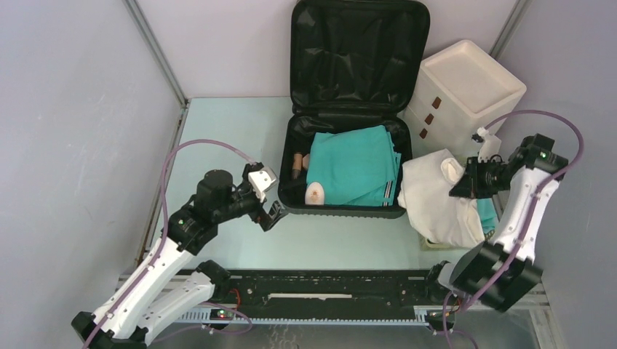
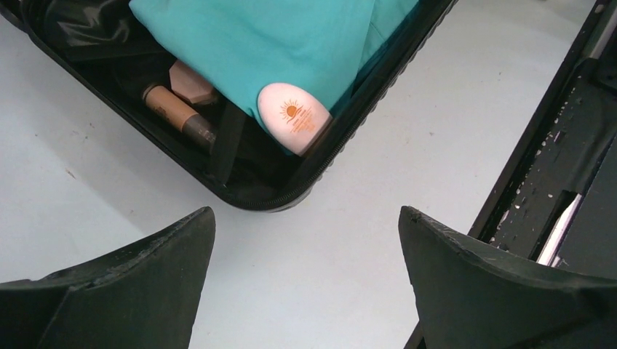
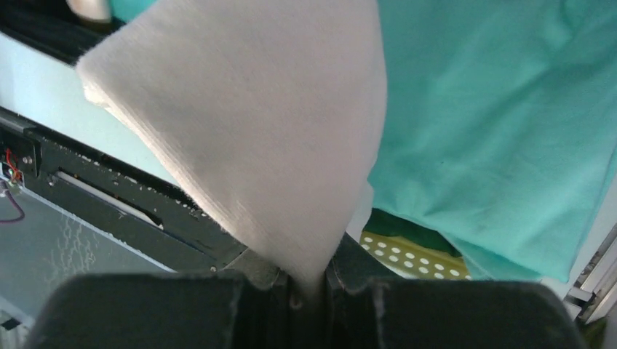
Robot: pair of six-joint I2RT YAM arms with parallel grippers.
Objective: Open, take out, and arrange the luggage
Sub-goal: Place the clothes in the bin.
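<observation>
1. Grey walls box in a pale green surface (image 1: 233, 131). The luggage (image 1: 356, 51) sits at the back middle, already open, with its lid leaning up against the rear wall so the tray half is easy to reach from above.
2. Inside, a folded teal garment (image 1: 353, 163) takes up most of the room. A white egg-shaped bottle (image 2: 295, 116) is wedged against the near rim, and a brown tube (image 2: 174, 113) lies further left.
3. The right pincer (image 3: 314, 280) is clamped tight on a bunched fold of white cloth (image 1: 436, 196). The cloth drapes just right of the luggage, in front of the white drawer box (image 1: 466, 87). Pinching a fold makes sense to me, since soft fabric gives nothing else to grab.
4. Something yellow with holes (image 3: 407, 254) peeks out under the cloth. It might be the drop spot, but I can't tell.
5. The left pincer (image 2: 305, 291) is spread wide with nothing in it, hovering over bare surface just off the luggage's near-left corner and aimed at the bottle. My guess is it's lined up for that.
6. I'd say the job is partway done: the lid is up and the cloth is out, but the garment, bottle and tube are still inside.
</observation>
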